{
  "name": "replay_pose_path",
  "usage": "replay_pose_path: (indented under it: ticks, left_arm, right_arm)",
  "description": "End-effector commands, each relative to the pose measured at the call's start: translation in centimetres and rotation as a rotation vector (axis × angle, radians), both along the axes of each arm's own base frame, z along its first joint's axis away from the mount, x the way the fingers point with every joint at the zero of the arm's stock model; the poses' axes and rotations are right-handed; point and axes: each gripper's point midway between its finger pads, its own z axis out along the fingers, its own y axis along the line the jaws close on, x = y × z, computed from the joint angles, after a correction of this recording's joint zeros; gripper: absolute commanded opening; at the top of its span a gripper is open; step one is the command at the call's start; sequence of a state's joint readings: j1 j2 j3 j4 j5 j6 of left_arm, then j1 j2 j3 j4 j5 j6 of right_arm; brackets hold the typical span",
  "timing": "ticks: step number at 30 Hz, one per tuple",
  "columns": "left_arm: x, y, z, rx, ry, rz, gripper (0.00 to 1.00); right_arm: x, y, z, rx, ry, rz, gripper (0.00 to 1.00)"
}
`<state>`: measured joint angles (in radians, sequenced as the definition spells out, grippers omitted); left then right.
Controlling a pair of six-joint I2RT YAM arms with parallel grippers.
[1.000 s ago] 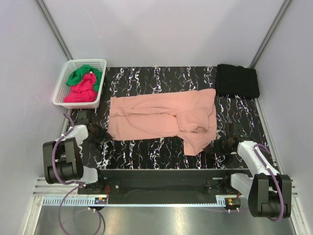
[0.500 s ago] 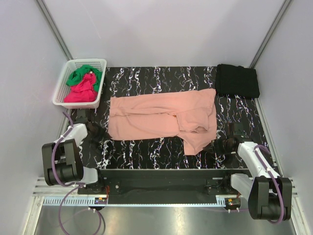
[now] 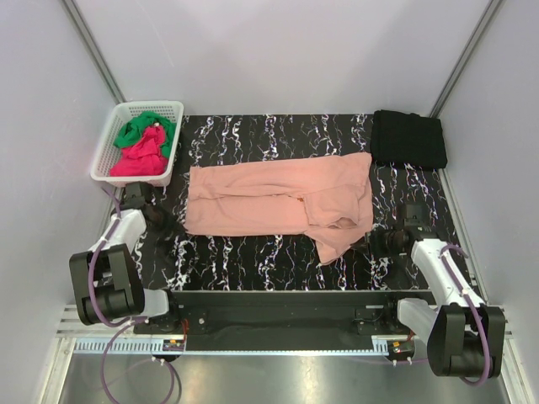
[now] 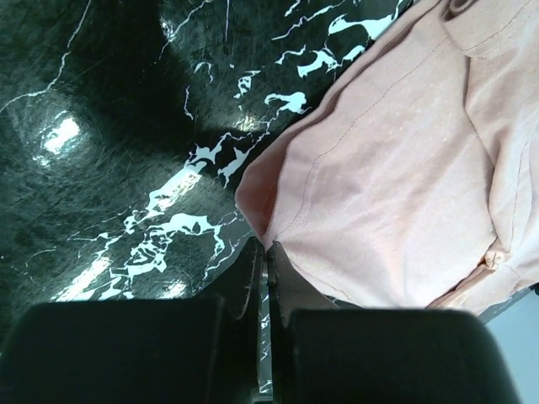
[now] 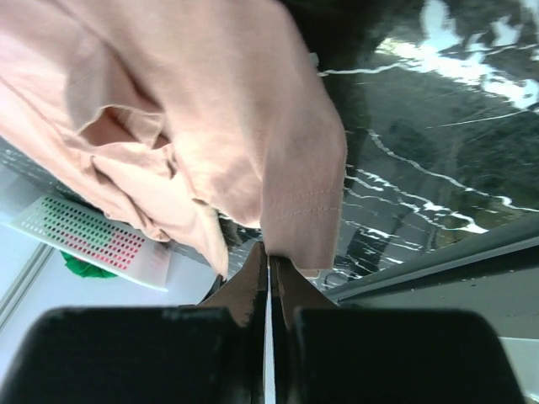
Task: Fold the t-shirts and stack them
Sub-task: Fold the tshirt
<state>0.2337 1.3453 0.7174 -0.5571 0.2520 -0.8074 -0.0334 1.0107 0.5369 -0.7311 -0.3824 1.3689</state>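
A salmon-pink t-shirt [image 3: 269,200] lies spread across the black marbled table, its right part doubled over into a flap that points toward the near edge. No print shows on it. My left gripper [image 3: 168,225] is at the shirt's near left corner, and in the left wrist view it [image 4: 268,251] is shut with that corner [image 4: 261,210] pinched at its tips. My right gripper [image 3: 364,244] is at the flap's right edge. The right wrist view shows it [image 5: 269,259] shut on the stitched hem [image 5: 303,227], the cloth bunching beyond it.
A folded black t-shirt [image 3: 408,139] lies at the back right corner. At the back left a white basket [image 3: 104,156] holds a green t-shirt [image 3: 141,129] and a magenta-red one [image 3: 139,160]. Grey walls close in the table on both sides.
The left jaws closed on the shirt's corner and the left arm rose a little. The right gripper moved a little away from the near edge, drawing the flap with it.
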Motion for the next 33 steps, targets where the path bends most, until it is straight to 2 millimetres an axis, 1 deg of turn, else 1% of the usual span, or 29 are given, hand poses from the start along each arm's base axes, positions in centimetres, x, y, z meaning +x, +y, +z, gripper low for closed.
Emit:
replay_pose_path:
  ticks: [1, 4, 10, 13, 17, 21, 24, 28, 33]
  left_arm:
    - [2.0, 1.2, 2.4, 0.05, -0.088, -0.01, 0.0]
    - [2.6, 1.4, 3.0, 0.057, -0.1, -0.023, 0.0]
    - [3.8, 2.1, 4.6, 0.096, -0.12, -0.079, 0.0]
    - [4.0, 2.2, 4.8, 0.106, -0.119, -0.112, 0.0]
    - [4.0, 2.2, 4.4, 0.105, -0.097, -0.156, 0.0]
    - [3.8, 2.0, 3.9, 0.089, -0.084, -0.183, 0.0]
    - [3.8, 1.8, 3.9, 0.083, -0.086, -0.205, 0.0]
    - [4.2, 1.8, 4.4, 0.09, -0.099, -0.229, 0.0]
    - [4.7, 1.7, 5.4, 0.089, -0.12, -0.264, 0.0]
  right_arm:
    - [1.7, -0.3, 1.6, -0.022, -0.051, 0.0, 0.0]
    - [2.3, -0.4, 1.9, -0.027, -0.052, 0.007, 0.0]
    - [3.6, -0.5, 3.1, -0.036, -0.082, 0.019, 0.0]
    - [4.2, -0.5, 3.8, -0.036, -0.101, 0.02, 0.0]
    - [5.0, -0.4, 4.5, -0.037, -0.12, 0.034, 0.0]
    - [5.5, -0.4, 5.1, -0.037, -0.137, 0.051, 0.0]
    - [5.8, -0.3, 5.3, -0.032, -0.141, 0.06, 0.0]
    - [6.2, -0.1, 5.7, -0.024, -0.153, 0.077, 0.0]
    - [7.2, 0.1, 6.9, -0.021, -0.187, 0.091, 0.0]
